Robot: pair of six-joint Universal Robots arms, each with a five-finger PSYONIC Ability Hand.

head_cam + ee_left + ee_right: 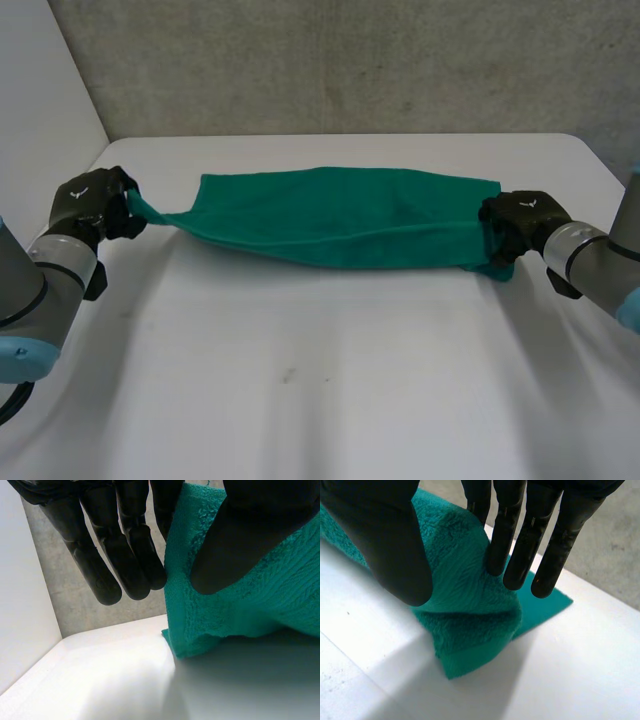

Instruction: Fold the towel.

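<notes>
The green towel [340,220] is seen spread lengthwise across the far half of the white bench [300,390], stretched between the two hands. A long crease is shown running along its near side, and its far edge is laid flat on the bench. At the left end the cloth is drawn out into a narrow tail; at the right end it is gathered into a thick bunch.

The tail is clamped by the left hand [95,205]. In the left wrist view the towel's end is pinched between the thumb [240,545] and the straight fingers [125,555], and a short flap is left hanging below the thumb, close over the bench. Whether that flap touches the surface cannot be told.

The bunched right end is clamped by the right hand [520,225]. In the right wrist view the cloth is pressed between the thumb [385,540] and the straight fingers [520,540], the lowest fold is set on the bench, and a flat corner of the towel is seen lying beyond the fingertips.

Both grey arms are brought in from the near corners. A grey concrete wall [350,60] is seen behind the bench.
</notes>
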